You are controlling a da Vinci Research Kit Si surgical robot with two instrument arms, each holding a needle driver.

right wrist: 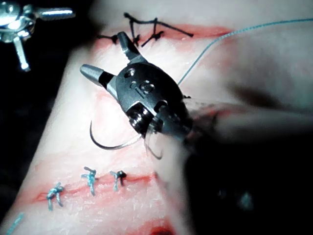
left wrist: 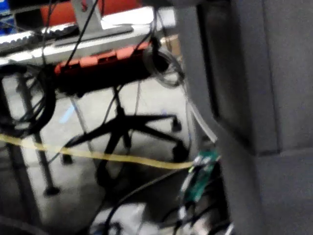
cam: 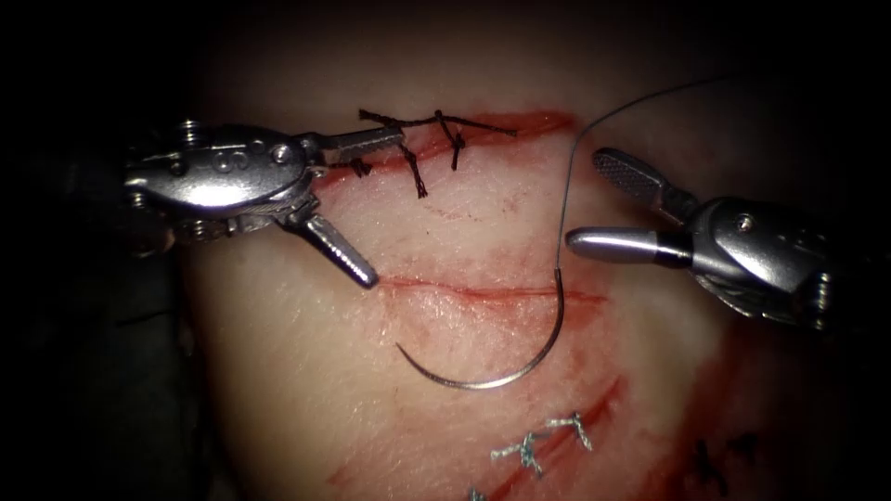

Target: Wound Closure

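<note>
The curved needle lies free on the tissue, held by neither tool. Its arc rests just below the open middle cut; the thread end touches the cut's right part, and the point faces left. The thread rises from the needle and runs off to the upper right. To the left of the cut, my left tool holds nothing, and its lower jaw tip is at the cut's left end. On the right my right tool is empty beside the thread. The right tool stands over the needle.
An upper cut is closed with black stitches, close to the left tool's upper jaw. A lower cut carries pale blue stitches. Red fluid streaks the tissue around the cuts. More dark knots sit at the lower right.
</note>
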